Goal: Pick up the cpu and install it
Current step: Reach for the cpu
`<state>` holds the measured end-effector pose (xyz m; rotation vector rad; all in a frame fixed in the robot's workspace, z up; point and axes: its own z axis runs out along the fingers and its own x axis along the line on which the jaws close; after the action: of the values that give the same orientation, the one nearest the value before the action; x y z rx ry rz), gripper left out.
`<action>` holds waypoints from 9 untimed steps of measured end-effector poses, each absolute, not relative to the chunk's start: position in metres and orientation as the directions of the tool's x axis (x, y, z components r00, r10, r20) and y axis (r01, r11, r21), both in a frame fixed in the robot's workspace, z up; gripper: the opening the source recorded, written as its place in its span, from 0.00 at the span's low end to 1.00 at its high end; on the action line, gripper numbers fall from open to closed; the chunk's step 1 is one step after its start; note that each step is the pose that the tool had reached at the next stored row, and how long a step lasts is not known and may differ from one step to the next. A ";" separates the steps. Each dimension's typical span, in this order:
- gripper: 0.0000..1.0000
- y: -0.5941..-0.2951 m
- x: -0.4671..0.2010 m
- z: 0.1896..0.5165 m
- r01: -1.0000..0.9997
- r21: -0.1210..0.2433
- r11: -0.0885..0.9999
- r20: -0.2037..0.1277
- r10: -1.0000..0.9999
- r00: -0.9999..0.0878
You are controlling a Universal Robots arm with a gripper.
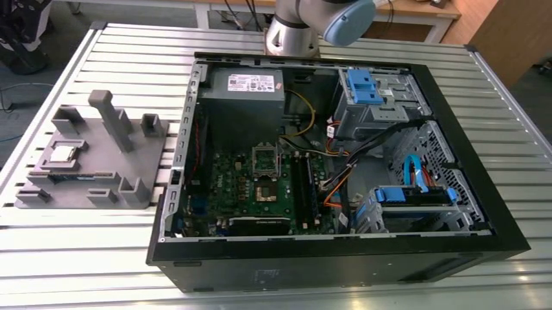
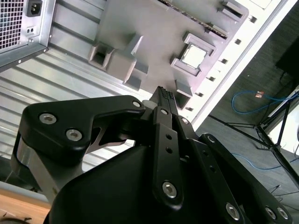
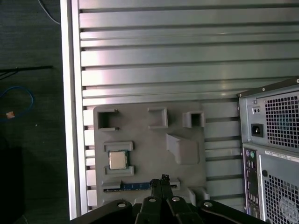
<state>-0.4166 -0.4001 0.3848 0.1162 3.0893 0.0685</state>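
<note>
The cpu [image 1: 62, 154] lies flat, shiny side up, in a square pocket of a grey holder [image 1: 151, 158] on the slatted tabletop [image 1: 86, 258]. The holder sits at the exterior view's left of the open computer case [image 1: 345, 258], well apart from its green motherboard [image 1: 229, 184]. A memory stick [image 3: 135, 185] lies in a slot just beside the cpu. In both wrist views the end effector [image 3: 163, 178] is above the holder, clear of the cpu, its 2 fingers pressed together on nothing.

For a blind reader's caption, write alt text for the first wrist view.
The cpu lies in a pocket of a grey holder tray on a slatted metal table; the closed claw hangs nearby, empty, beside a computer case.
</note>
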 end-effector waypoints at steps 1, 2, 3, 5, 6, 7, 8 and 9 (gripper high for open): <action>0.11 -0.400 -0.417 0.384 0.074 0.046 0.996 -0.048 0.076 -0.996; 0.11 -0.400 -0.417 0.384 0.074 0.046 0.996 -0.048 0.076 -0.996; 0.11 -0.400 -0.417 0.384 0.074 0.046 0.996 -0.048 0.076 -0.996; 0.11 -0.400 -0.417 0.384 0.074 0.046 0.996 -0.047 0.076 -0.996; 0.11 -0.400 -0.417 0.384 0.074 0.046 0.996 -0.048 0.076 -0.996; 0.11 -0.400 -0.417 0.384 0.074 0.046 0.996 -0.048 0.076 -0.996; 0.11 -0.401 -0.417 0.384 0.074 0.046 0.996 -0.047 0.076 -0.996; 0.11 -0.401 -0.417 0.383 0.074 0.046 0.996 -0.048 0.076 -0.996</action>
<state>-0.4172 -0.4005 0.3834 0.1163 3.0892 0.0685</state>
